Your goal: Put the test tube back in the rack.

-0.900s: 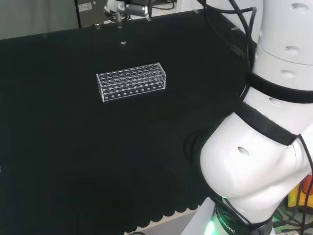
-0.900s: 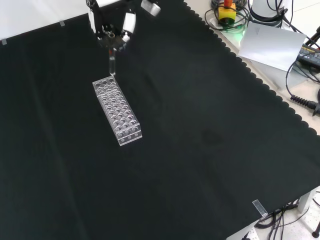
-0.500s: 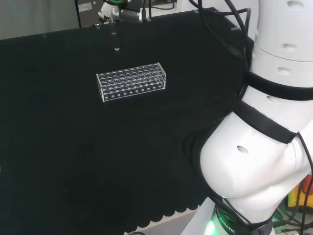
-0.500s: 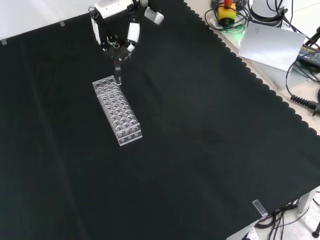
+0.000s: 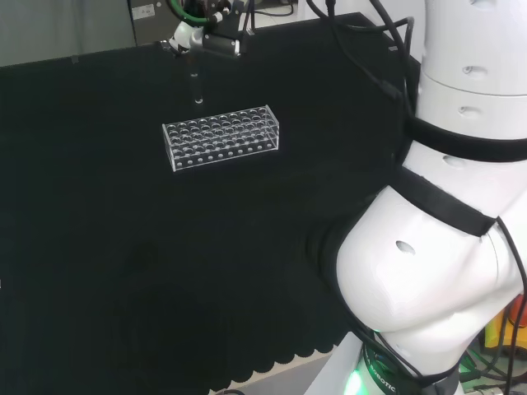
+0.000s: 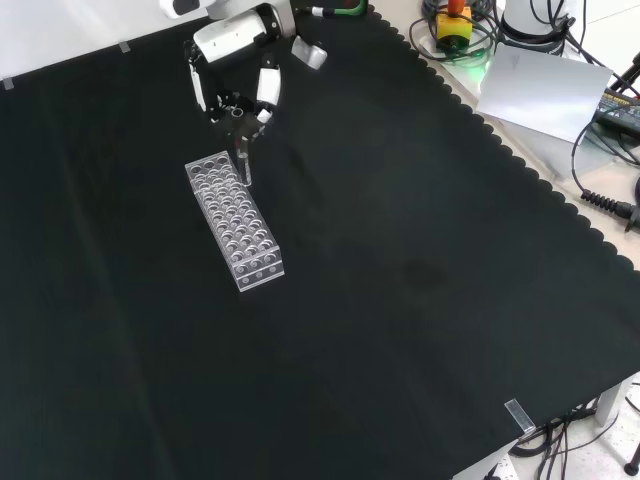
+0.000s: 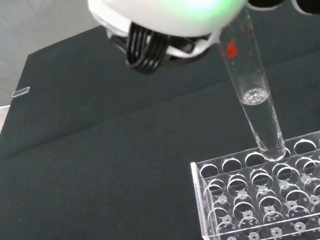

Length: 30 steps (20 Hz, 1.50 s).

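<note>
A clear plastic test tube rack (image 5: 221, 137) with several rows of holes, all bare, stands on the black cloth. In the front view the rack (image 6: 235, 220) runs away from the camera. The hand (image 6: 235, 70) hangs over its far end, fingers pinched on the top of a clear test tube (image 6: 243, 160) that points straight down. In the head view the hand (image 5: 204, 37) holds the test tube (image 5: 196, 86) just behind the rack's left part. The wrist view shows the test tube (image 7: 252, 90) slightly tilted, its round tip just above an edge-row hole of the rack (image 7: 260, 200).
The black cloth (image 6: 400, 270) lies bare around the rack. The arm's white links (image 5: 445, 247) stand at the right of the head view. Past the cloth's scalloped edge lie cables, a grey sheet (image 6: 545, 90) and a button box (image 6: 455, 22).
The hand has carried the test tube down and towards the rack. In the front view the tube's tip went from beyond the rack's far end to beside its right long edge, near that end.
</note>
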{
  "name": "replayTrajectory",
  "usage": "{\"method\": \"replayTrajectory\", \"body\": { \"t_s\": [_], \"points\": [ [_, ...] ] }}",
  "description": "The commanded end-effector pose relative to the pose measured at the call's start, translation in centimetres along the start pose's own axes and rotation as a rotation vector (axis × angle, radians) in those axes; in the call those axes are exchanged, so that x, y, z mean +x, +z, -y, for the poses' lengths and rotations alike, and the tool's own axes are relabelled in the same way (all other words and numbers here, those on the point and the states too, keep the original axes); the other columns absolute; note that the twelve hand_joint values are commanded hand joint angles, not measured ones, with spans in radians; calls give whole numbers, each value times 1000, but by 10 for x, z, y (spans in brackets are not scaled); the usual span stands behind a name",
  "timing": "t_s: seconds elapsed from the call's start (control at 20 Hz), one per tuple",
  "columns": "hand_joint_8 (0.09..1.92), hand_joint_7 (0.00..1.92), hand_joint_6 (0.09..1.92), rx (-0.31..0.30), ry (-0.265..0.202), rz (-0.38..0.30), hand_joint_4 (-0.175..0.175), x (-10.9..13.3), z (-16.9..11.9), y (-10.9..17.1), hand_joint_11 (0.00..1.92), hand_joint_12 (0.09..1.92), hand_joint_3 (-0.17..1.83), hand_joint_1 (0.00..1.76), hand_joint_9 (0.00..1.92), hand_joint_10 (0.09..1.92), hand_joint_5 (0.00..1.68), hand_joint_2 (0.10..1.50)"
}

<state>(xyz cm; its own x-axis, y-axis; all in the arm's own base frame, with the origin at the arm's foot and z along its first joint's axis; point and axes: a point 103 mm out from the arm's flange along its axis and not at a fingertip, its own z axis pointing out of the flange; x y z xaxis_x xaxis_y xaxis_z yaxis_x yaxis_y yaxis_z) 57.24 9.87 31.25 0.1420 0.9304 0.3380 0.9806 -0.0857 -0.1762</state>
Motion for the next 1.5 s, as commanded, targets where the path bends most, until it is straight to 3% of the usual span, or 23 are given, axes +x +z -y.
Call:
{"method": "replayTrajectory", "body": {
  "t_s": [0.05, 0.3, 1.5],
  "points": [
    [386, 1831, 387, 17, 14, -1, -175, -4, -5, 8, 1337, 891, 619, 1232, 1740, 296, 1411, 636],
    [386, 1831, 387, 27, 23, -5, -175, -6, -19, 33, 1336, 892, 619, 1232, 1740, 296, 1411, 636],
    [386, 1830, 385, 54, 36, 7, -175, -5, -43, 52, 1334, 894, 619, 1232, 1741, 298, 1412, 636]
  ]
}}
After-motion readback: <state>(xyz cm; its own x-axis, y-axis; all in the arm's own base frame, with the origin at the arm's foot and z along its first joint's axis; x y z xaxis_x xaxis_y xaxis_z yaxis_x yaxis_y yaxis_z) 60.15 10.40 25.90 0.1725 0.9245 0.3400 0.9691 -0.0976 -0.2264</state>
